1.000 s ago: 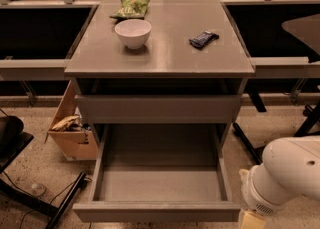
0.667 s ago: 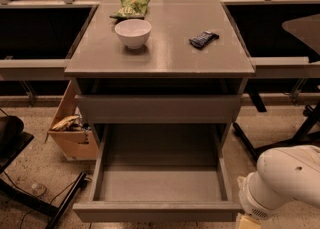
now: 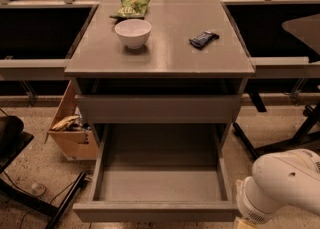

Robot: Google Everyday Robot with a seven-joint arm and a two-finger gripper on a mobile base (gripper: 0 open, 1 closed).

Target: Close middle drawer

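Jaws lay at the very bottom of the camera view and whether they were released or clenched could not be told. Only a tan sliver of the gripper (image 3: pixel 246 223) showed, low in the right corner and cut off by the frame edge. Nothing could be seen held in it, and no contact with the cabinet was visible.

Above it rose the bulbous white arm (image 3: pixel 287 185), just beside the right front corner of the middle drawer (image 3: pixel 160 185). That station looked chosen so the gripper could get onto the flat, handle-less front and push it home.

The middle drawer stood pulled far out toward the camera, its deep grey tray bare inside. Its front panel sat near the lower edge of the view, well forward of the top drawer (image 3: pixel 159 108), which was slightly open. The task therefore seemed not yet begun in effect.

On the bench (image 3: pixel 165 58) above sat a white bowl (image 3: pixel 133 33), with a green snack bag (image 3: pixel 131 8) behind it and a dark wrapped bar (image 3: pixel 204 39) off to the right, all well apart from the drawer's travel. A cardboard box (image 3: pixel 72 135) stood on the floor at the cabinet's left side, beside the drawer but outside its path.
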